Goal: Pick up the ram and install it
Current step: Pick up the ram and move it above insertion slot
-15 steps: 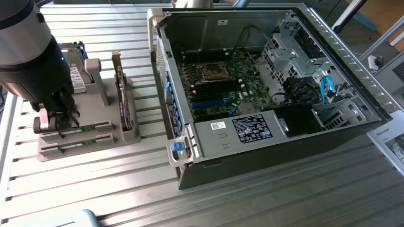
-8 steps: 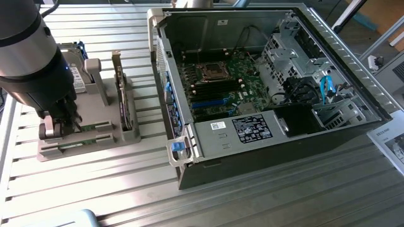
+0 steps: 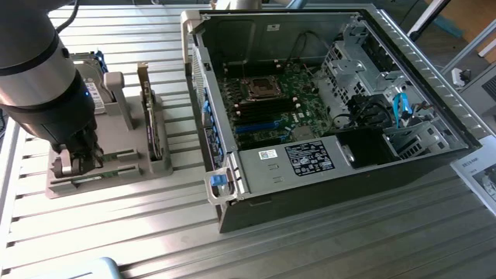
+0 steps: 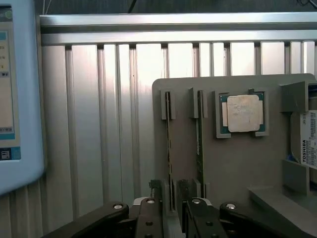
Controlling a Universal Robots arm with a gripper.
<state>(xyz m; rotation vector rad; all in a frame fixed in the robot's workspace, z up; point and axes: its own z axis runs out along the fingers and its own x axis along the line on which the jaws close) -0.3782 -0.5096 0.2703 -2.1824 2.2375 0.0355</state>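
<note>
1. Wrist view is showing the ram point(image 4: 169, 148) standing on edge in a slot of the gray holder point(image 4: 237, 168).
2. The gripper point(image 4: 173, 218) is hanging over the holder with its fingers point(image 4: 148, 220) partly open, gripping nothing.
3. The ram's near end is running into the gap between the fingers.
4. A second stick point(image 4: 199, 144) is sitting in the holder's neighbouring slot, between the ram and a processor chip point(image 4: 242, 113).
5. The open computer case point(image 3: 310, 203) is lying beside the holder.
</note>
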